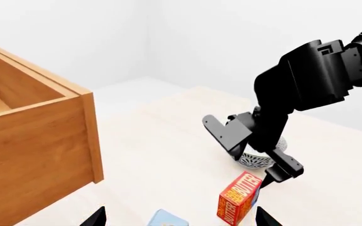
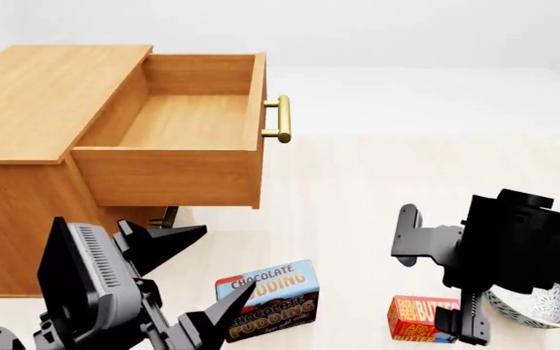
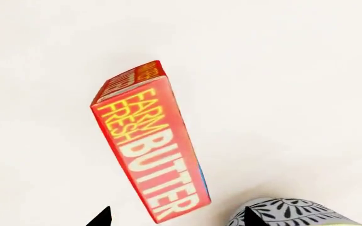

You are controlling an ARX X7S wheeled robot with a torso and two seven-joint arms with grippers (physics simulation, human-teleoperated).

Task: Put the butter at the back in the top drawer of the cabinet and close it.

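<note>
The butter (image 3: 146, 146), a small red-orange box with yellow lettering, stands on the pale table beside a patterned bowl; it also shows in the head view (image 2: 418, 318) and the left wrist view (image 1: 237, 198). My right gripper (image 3: 176, 221) is open and hovers just above the butter (image 2: 436, 281), one fingertip on each side, not touching it. The cabinet (image 2: 37, 95) stands at the left with its top drawer (image 2: 178, 120) pulled out, its plain wood inside bare. My left gripper (image 2: 227, 257) is open and empty near the cabinet front, above the pudding box; in its own view (image 1: 181, 221) only the fingertips show.
A brown-and-blue chocolate pudding box (image 2: 268, 299) lies left of the butter. A grey patterned bowl (image 2: 542, 302) stands right of the butter, close to the right gripper. The drawer's brass handle (image 2: 277, 119) sticks out over the table. A lower handle (image 2: 167, 217) shows under the drawer.
</note>
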